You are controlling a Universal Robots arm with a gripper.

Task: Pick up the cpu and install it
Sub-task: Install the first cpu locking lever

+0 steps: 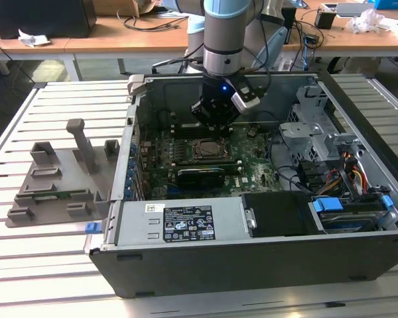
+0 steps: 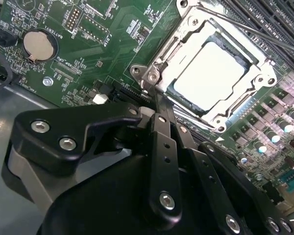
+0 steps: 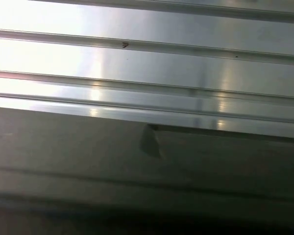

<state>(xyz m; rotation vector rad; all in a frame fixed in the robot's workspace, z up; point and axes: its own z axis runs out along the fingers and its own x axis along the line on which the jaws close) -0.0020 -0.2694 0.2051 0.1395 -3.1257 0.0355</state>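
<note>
Arm's gripper (image 1: 215,119) hangs inside the open PC case (image 1: 186,278), just above the motherboard (image 1: 252,173), w/ a small blue light lit on the wrist. In the exterior view the socket (image 1: 206,148) sits right below the gripper, at about 6 o'clock from it, and they're close but I can't tell if they touch.

Second wrist view: the cpu (image 2: 209,73) lies flat in the socket's metal frame (image 2: 159,61), silver top glaring bright, thin dark rim around it. It looks seated square in the recess, frame open around it. The gripper's black linkage is in the foreground; its near tip lies by the frame corner at roughly 7 o'clock from the cpu. Nothing between the fingers that I can see; jaws are together.

A round coin battery (image 2: 39,46) sits on the board, well off at about 9 o'clock from the cpu.

Exterior view again: grey plastic tray (image 1: 56,182) rests on the slatted table (image 1: 53,265), outside the case at 9 o'clock.

First wrist view: blurred metal slats (image 3: 147,63).
</note>
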